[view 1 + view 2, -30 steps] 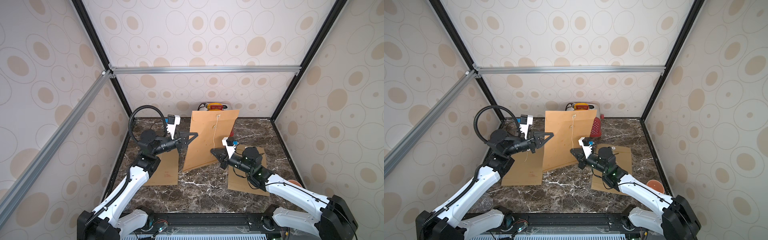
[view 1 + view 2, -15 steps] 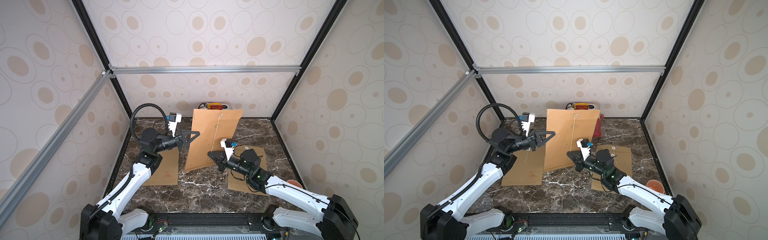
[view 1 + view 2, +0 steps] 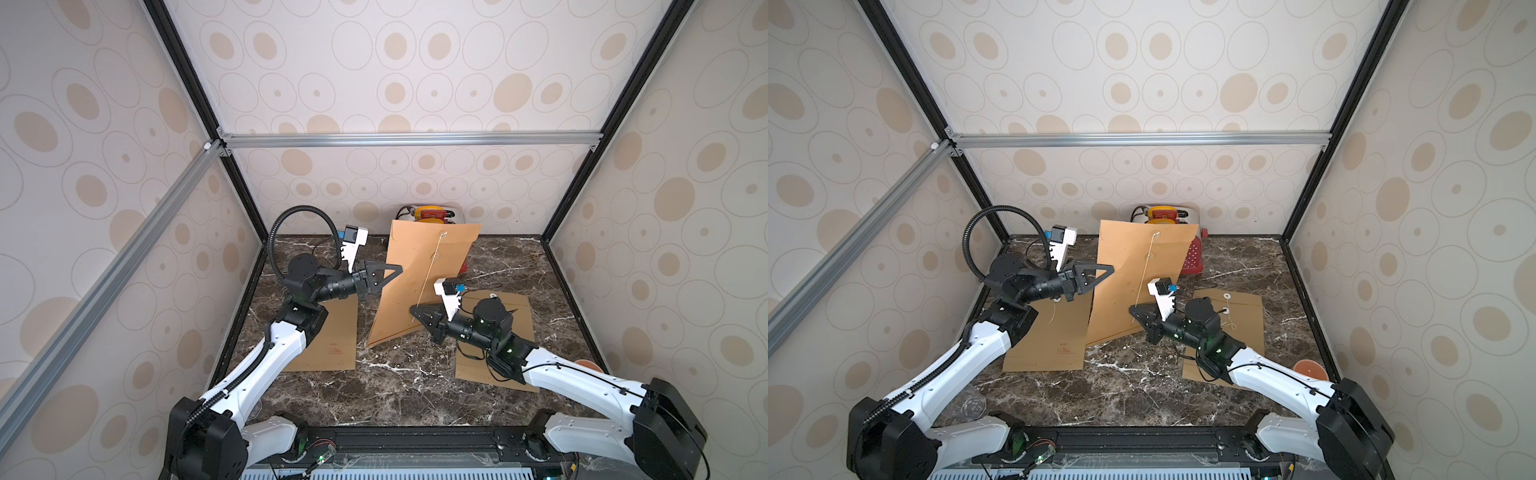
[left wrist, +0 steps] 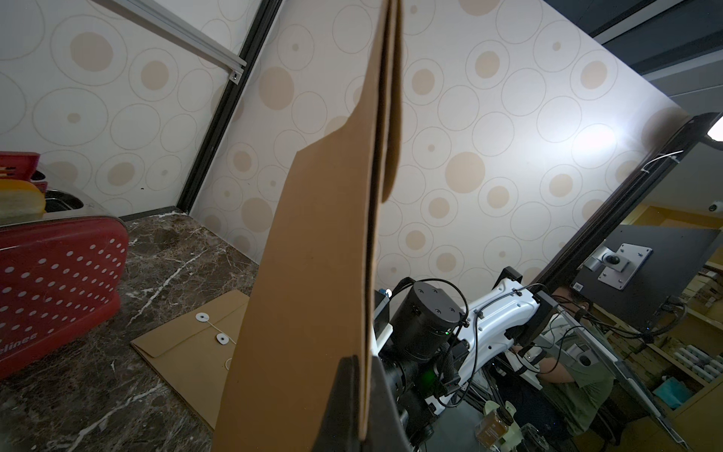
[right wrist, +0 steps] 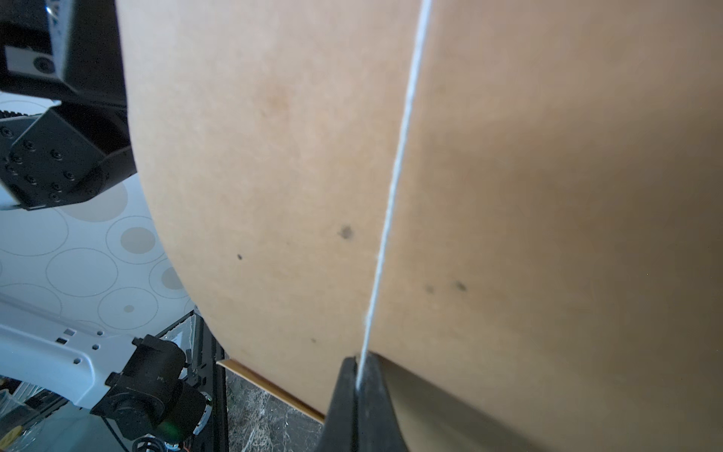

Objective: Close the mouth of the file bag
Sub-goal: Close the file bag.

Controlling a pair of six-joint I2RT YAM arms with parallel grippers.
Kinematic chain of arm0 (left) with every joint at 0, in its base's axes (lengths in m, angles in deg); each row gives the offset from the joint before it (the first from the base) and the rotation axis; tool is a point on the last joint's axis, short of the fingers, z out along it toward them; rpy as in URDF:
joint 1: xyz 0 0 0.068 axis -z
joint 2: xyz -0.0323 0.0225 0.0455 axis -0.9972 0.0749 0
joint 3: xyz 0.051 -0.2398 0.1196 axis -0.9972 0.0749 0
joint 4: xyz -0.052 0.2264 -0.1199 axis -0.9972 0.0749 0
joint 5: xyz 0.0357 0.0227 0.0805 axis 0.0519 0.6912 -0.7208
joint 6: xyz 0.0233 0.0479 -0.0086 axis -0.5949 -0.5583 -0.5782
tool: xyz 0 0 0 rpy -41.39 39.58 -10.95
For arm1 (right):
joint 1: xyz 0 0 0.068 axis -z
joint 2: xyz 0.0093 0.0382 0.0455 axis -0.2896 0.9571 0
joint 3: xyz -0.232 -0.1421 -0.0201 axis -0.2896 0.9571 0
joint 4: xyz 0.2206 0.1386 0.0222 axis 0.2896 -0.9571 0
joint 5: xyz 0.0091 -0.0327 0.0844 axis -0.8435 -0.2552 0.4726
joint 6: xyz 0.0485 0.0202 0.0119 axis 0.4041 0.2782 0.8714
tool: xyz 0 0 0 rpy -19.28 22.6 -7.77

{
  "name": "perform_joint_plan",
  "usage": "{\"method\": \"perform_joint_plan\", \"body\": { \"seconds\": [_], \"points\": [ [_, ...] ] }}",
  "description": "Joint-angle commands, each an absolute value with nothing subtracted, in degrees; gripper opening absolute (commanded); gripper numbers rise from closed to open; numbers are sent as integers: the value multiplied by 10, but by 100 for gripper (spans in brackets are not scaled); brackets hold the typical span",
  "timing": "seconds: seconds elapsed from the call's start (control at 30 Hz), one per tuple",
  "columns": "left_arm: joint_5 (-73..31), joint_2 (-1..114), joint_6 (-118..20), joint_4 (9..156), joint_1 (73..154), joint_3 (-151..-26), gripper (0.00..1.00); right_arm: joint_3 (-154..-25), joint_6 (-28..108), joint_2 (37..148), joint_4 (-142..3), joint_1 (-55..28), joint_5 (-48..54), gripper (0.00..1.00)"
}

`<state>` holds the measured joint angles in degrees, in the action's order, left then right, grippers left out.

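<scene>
- Marble table [image 3: 395, 382]: near strip cut off by the robot base rail; the middle is hidden behind the standing bag.
- File bag [image 3: 419, 282]: brown kraft, stands up mid-table between the two arms. Long axis is near vertical, top leaning a bit to the right. The broad face points at the robot and the clasp end is up. Lower left corner looks down on the marble, but I can't confirm contact. The left wrist view shows it edge-on [image 4: 313, 274]: a flap layer lies along the body with a thin gap, so I can't tell if the mouth is fully shut.
- Two spare envelopes lie flat, one on the left [image 3: 336, 340] and one on the right [image 3: 519, 316]. Each is partly covered by an arm.
- Red basket [image 3: 1192, 255]: behind the bag's right edge, mostly hidden.
- Yellow-red object [image 3: 432, 214] at the back wall: only its top shows, and I can't identify it.
- Left gripper [image 3: 398, 269]: pinched on the bag's left edge about mid-height. The wrist view shows paper between the fingers [image 4: 348, 391].
- Right gripper [image 3: 411, 309]: closed on the string's free end, low in front of the bag's face.
- String [image 3: 430, 270]: white and taut, a straight line from the top clasp down to the right pincer. The clasp is too small to make out.
</scene>
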<state>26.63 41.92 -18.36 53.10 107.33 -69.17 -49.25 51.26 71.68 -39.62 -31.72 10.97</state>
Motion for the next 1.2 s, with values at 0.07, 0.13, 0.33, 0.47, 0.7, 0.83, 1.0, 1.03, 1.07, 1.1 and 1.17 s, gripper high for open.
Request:
{"method": "perform_joint_plan", "body": {
  "seconds": [0.07, 0.13, 0.33, 0.47, 0.7, 0.83, 1.0, 1.03, 1.07, 1.1, 1.17],
  "points": [
    [273, 417, -175, 494, 1077, -729, 0, -504, 523, 710, -382, -327, 124, 0],
    [273, 418, -175, 495, 1076, -730, 0, -504, 524, 704, -385, -327, 124, 0],
    [272, 418, -185, 508, 1076, -732, 0, -497, 525, 701, -372, -331, 121, 0],
    [267, 414, -203, 531, 1077, -734, 0, -502, 528, 716, -361, -334, 139, 0],
    [269, 414, -202, 530, 1076, -734, 0, -514, 522, 726, -371, -342, 138, 0],
    [270, 414, -201, 530, 1076, -735, 0, -501, 518, 719, -354, -343, 131, 0],
    [273, 419, -200, 533, 1076, -738, 0, -521, 516, 724, -381, -344, 148, 0],
    [273, 419, -199, 531, 1077, -738, 0, -522, 517, 725, -381, -344, 146, 0],
    [273, 418, -199, 530, 1076, -737, 0, -522, 517, 728, -381, -343, 147, 0],
    [273, 418, -199, 531, 1077, -737, 0, -523, 517, 731, -376, -344, 150, 0],
    [272, 417, -205, 541, 1076, -739, 0, -521, 518, 738, -367, -343, 152, 0]
  ]
}}
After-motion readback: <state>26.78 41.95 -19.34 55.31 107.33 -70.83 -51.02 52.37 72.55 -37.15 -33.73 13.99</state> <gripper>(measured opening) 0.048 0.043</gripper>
